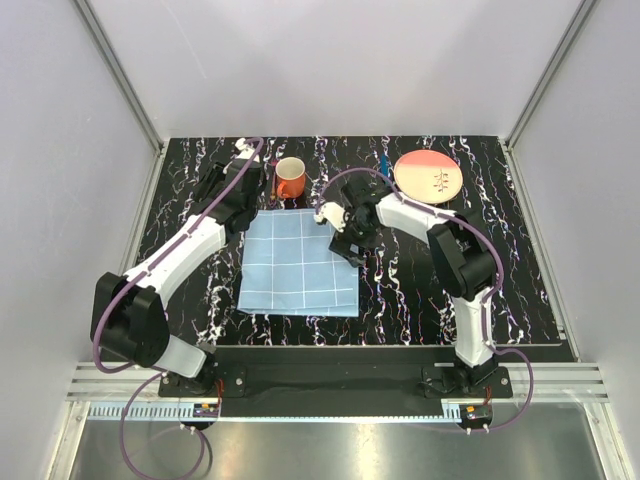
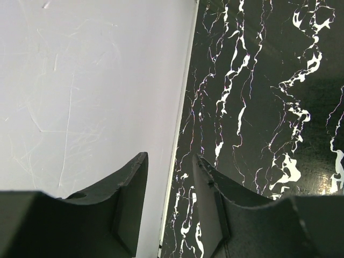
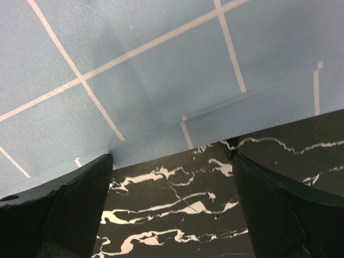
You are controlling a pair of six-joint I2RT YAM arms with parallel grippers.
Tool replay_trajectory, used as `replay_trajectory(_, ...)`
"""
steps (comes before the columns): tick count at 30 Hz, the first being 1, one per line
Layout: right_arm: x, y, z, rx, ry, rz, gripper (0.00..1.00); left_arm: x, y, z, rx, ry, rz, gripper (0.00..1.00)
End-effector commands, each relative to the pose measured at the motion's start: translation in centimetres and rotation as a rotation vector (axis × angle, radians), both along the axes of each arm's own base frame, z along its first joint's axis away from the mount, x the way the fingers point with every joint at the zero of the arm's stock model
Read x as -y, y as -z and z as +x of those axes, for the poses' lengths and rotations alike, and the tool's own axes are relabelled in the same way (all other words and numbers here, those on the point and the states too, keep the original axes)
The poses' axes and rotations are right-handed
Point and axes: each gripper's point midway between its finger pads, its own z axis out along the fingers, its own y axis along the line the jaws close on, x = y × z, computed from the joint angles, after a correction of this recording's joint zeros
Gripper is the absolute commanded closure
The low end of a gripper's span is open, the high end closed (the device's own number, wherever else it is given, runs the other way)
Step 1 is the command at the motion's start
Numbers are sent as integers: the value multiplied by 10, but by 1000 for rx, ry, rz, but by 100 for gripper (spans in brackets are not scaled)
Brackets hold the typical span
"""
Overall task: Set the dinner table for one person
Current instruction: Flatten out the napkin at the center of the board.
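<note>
The dinner table (image 1: pixel 420 290) is a black top with white marble streaks. A light-blue checked mat (image 1: pixel 298 262) lies flat at its middle. My right gripper (image 1: pixel 347 252) hovers low over the mat's right edge, open wide. In the right wrist view its fingers (image 3: pixel 80 204) are at the mat's edge, with nothing between them. My left gripper (image 1: pixel 243 152) is at the far left of the table, left of an orange mug (image 1: pixel 290 178). Its jaws (image 2: pixel 170 157) stand apart and empty high over the table.
A round plate (image 1: pixel 428 176) with a pink rim sits at the back right. A thin blue item (image 1: pixel 384 160) lies just left of it. White walls (image 2: pixel 80 80) close in the table at the back and both sides.
</note>
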Motion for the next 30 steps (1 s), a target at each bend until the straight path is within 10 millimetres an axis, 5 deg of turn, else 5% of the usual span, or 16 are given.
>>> replay_trajectory(1,46,4,-6,-25,63,-124,0,-3,-23,0,69,-9,-15,56)
replay_trajectory(11,84,0,3,-21,152,-151,0,2,-9,-2,30,18,-5,56)
replay_trajectory(21,69,-47,19,53,178,-58,0,11,35,-17,-83,150,26,65)
replay_trajectory(25,77,-56,23,99,164,-93,0,25,65,-34,-175,289,39,75)
replay_trajectory(30,88,-61,26,141,131,-145,1,58,85,-66,-267,559,79,72)
